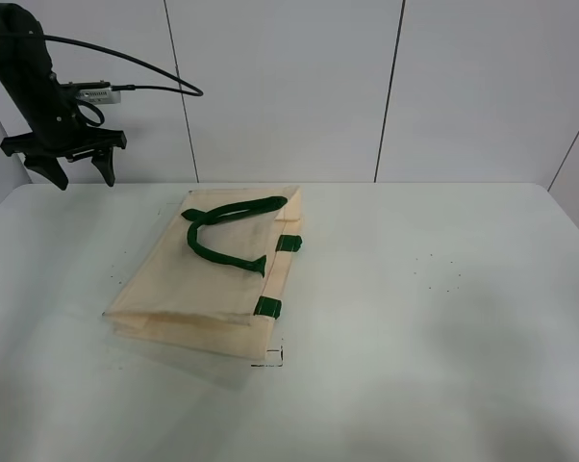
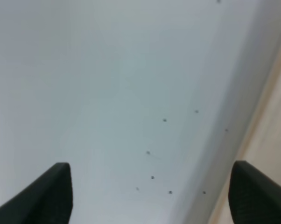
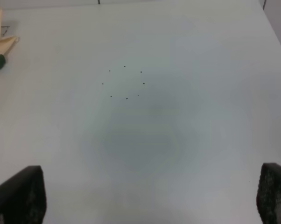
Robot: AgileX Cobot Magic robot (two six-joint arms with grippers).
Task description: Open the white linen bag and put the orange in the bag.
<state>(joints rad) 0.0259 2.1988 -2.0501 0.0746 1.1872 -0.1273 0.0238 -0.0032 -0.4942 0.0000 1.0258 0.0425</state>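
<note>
left tool (image 1: 74, 171) agape, empty; right tool (image 3: 150, 196) likewise.

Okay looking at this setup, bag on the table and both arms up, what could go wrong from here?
1. The bag lies flat and closed, with the handles folded onto the cloth; the left gripper might pinch both layers instead of opening it.
2. No orange shows in any view, so it may be hard to find or reach.
3. The cloth is light and could slide on the smooth table when pulled.

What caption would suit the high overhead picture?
Open left gripper hangs above the table's far corner; the white linen bag lies flat.
</note>
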